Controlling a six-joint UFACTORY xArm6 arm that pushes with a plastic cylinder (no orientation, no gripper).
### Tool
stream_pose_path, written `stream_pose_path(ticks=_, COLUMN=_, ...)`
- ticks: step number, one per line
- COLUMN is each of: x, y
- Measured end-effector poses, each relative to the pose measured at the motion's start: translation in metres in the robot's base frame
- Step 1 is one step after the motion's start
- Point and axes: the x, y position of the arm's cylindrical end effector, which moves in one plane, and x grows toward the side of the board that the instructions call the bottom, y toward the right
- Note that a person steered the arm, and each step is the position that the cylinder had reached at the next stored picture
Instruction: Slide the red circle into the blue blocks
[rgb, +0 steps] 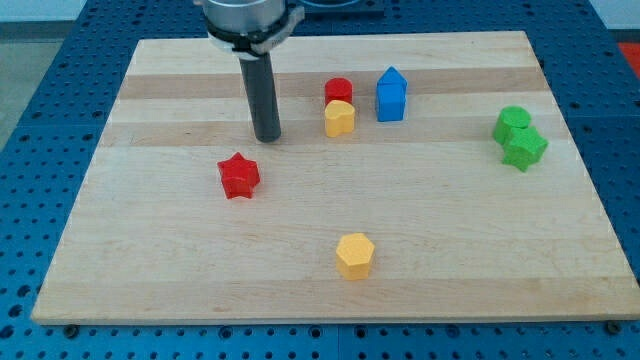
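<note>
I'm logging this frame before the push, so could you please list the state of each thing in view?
My tip: on the board, left of the red circle, apart.
Red circle: touching yellow heart.
Blue blocks: touching.
Red star: alone.
Yellow hexagon: alone.
Green blocks: touching.

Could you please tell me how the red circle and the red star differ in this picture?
The red circle is a round cylinder, while the red star has pointed arms. The red circle sits near the view's top, touching a yellow block just below it, with the blue blocks to its right; the red star stands alone, lower and further left. My tip lies left of the circle and above the star. Both are red and rest on the board.
</note>
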Motion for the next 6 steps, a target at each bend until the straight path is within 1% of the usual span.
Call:
stream_pose_path(ticks=1, x=-0.025, y=0.004)
stream_pose_path(ticks=2, x=-0.046, y=0.028)
stream_pose_path(ticks=4, x=-0.055, y=0.088)
stream_pose_path(ticks=5, x=-0.055, y=0.106)
stream_pose_path(ticks=6, x=-0.055, y=0.101)
